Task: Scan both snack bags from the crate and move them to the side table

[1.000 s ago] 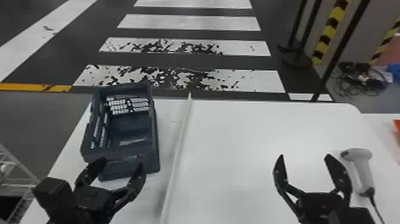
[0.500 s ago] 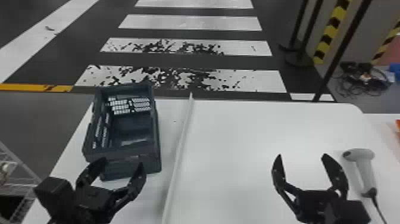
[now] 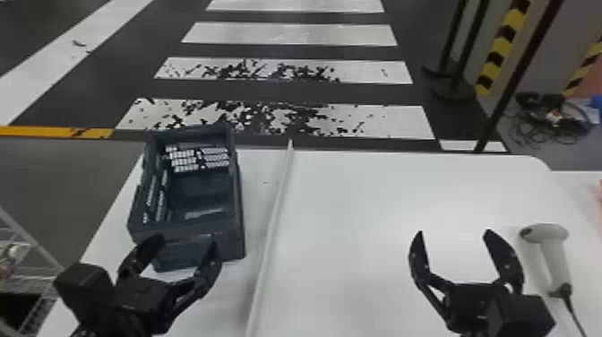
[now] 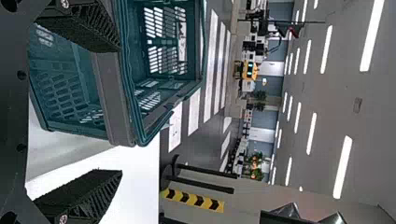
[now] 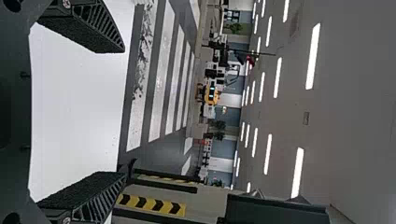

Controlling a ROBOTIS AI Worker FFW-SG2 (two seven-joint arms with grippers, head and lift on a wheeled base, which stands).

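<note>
Crate (image 3: 186,248) stands open-topped on the white table (image 3: 367,206), its floor showing.

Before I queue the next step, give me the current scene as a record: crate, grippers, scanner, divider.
crate: dark, openwork walls, on white table, left of divider
divider: pale strip, running away from robot, between crate and scanner
left_gripper: open, at crate's near end; contact can't be told
right_gripper: open, between divider and scanner
scanner: light grey handheld, at table's right side, not in a gripper
cable: dark, from scanner's handle end
</note>
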